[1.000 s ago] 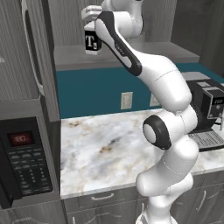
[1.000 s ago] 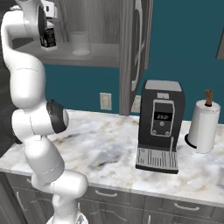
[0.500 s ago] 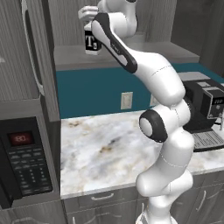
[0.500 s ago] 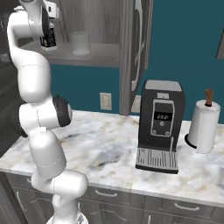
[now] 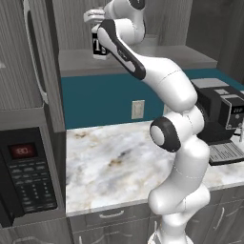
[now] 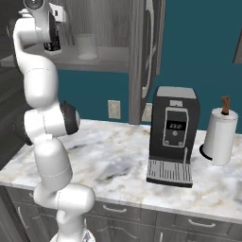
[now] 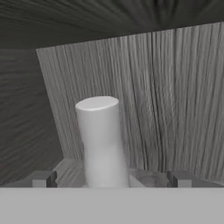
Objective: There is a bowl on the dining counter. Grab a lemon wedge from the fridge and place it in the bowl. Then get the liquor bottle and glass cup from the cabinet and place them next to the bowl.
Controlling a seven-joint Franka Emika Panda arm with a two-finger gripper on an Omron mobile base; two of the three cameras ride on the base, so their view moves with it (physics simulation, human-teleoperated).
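We list first the gripper (image 7: 109, 180), raised into the open cabinet (image 5: 143, 57) above the worktop (image 5: 114, 162), its fingers (image 7: 43, 178) spread wide apart with nothing clamped between them. Between the two tips in the hand view rises the neck of the bottle (image 7: 101, 140), a pale cylinder with a flat top, standing upright on the cabinet shelf before the wood-grain back wall. From the left base view we see the same bottle's black label with a white "T" just beside the hand, partly covered by the arm; whether the fingers touch it we cannot tell. The cup (image 6: 87, 46) stands upright on the same shelf, to the right of the bottle in the right base view and apart from it. Below the cabinet: a marble worktop, a wall socket (image 5: 137, 109) on the teal wall, a microwave (image 5: 26, 176) at the worktop's left end, a black coffee machine (image 6: 170, 137) at its right, and a paper towel roll (image 6: 220, 134) just beyond the machine.
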